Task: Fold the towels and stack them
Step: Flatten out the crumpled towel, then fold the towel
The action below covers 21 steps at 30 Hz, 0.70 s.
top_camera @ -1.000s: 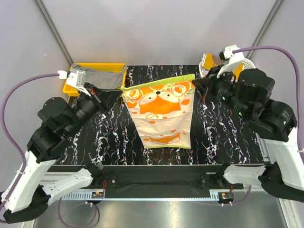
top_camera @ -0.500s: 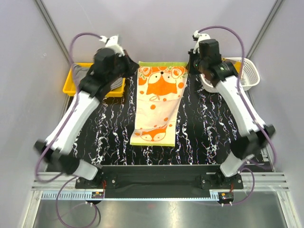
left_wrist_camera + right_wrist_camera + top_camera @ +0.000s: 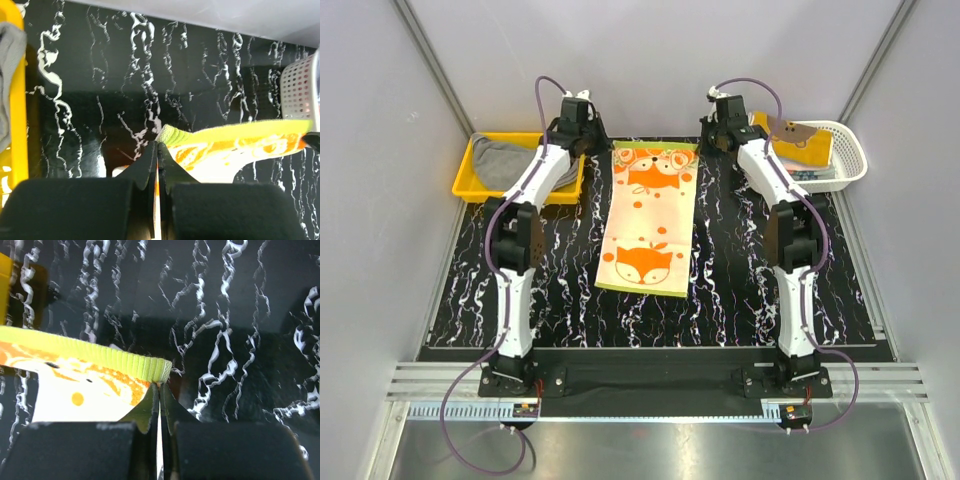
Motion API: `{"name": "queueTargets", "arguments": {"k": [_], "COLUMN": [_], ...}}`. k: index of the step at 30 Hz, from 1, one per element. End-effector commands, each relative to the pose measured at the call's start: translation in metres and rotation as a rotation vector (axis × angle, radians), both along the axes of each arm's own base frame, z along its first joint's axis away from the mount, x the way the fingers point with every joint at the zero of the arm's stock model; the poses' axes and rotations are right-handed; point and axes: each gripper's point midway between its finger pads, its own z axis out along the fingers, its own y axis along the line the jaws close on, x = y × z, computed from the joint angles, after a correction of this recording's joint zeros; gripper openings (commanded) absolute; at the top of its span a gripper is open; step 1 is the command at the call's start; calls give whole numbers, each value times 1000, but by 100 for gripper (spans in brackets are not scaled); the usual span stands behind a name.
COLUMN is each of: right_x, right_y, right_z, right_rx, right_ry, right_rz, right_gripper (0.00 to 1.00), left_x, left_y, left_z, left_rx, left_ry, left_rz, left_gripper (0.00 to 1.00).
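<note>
Towel-folding rig seen from above: at the upper left of the overhead frame, a yellow plastic tray point(image 3: 468, 186) holds a crumpled grey cloth towel point(image 3: 510, 160) on the black, white-veined tabletop point(image 3: 550, 280). Just right of the tray, the left gripper point(image 3: 588, 138) reaches to the top edge of the table, its jaws pressed together on the upper left corner of an orange-and-white fox-print towel with a lime-green border point(image 3: 645, 215). That towel is stretched lengthwise down the centre of the frame, one short edge at the top between the two grippers, the other toward the bottom and slightly askew. In the left wrist view, the left gripper point(image 3: 156, 146) shows its two dark fingers closed with a thin sliver of orange cloth between them, the fox-print towel point(image 3: 235, 150) running off to the right. Right of centre in the overhead frame, the right gripper point(image 3: 712, 138) mirrors it, clamped tight on the upper right corner. Its wrist view shows the right gripper point(image 3: 159, 386) with fingers together just beneath the ribbed green hem of the fox-print towel point(image 3: 75, 390), which spreads to the left. At the upper right, a white lattice plastic basket point(image 3: 855, 165) sits at the table's edge holding cloth items too small to tell apart
</note>
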Motion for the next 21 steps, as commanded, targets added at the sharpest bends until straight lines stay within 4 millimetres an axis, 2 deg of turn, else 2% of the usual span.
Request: {"name": "queueTargets", "arguments": {"k": [1,2,3,5,6,7,8,9,10,12,13,14,15,16,17,18,20,21], "right_x": [7,6,-4,-12,-19,-31,-36,-52,-60,-81,-90,-98,-109,-117,-123,-132,-142,-150], "right_y": [14,14,13,12,11,10,10,13,15,18,25,27,28,34,35,36,41,40], "right_z": [47,46,37,33,45,25,25,18,16,10,9,16,3,2,7,-4,-2,-10], "right_rx": [86,92,92,101,116,118,129,140,148,139,126,132,123,120,121,110,105,100], "right_ry": [-138,-144,-118,-111,-127,-77,-81,-53,-45,-26,-24,-34,-3,3,-7,18,15,33], "right_rz": [33,35,35,35,32,32,33,36,43,50,57,60,61,69,71,70,73,71], "right_gripper": [0,0,0,0,0,0,0,0,0,0,0,0,0,0,0,0,0,0], "left_x": [0,-8,-12,-23,-32,-42,-47,-59,-67,-80,-91,-98,-104,-116,-122,-128,-143,-147], "left_y": [-6,-3,-2,1,3,4,6,8,11,10,12,11,11,10,10,10,9,10], "left_z": [66,44,53,44,23,34,33,16,25,20,4,10,7,-7,-4,-8,-18,-20], "left_rx": [-50,-34,-40,-32,-29,-39,-45,-34,-35,-27,-16,-25,-26,-21,-23,-23,-22,-24], "left_ry": [-189,-146,-169,-149,-104,-121,-119,-85,-100,-88,-51,-54,-48,-14,-18,-7,24,30], "left_rz": [-43,-39,-37,-30,-28,-28,-17,-12,-5,-2,3,5,6,3,12,11,12,15], "left_gripper": [0,0,0,0,0,0,0,0,0,0,0,0,0,0,0,0,0,0]}}
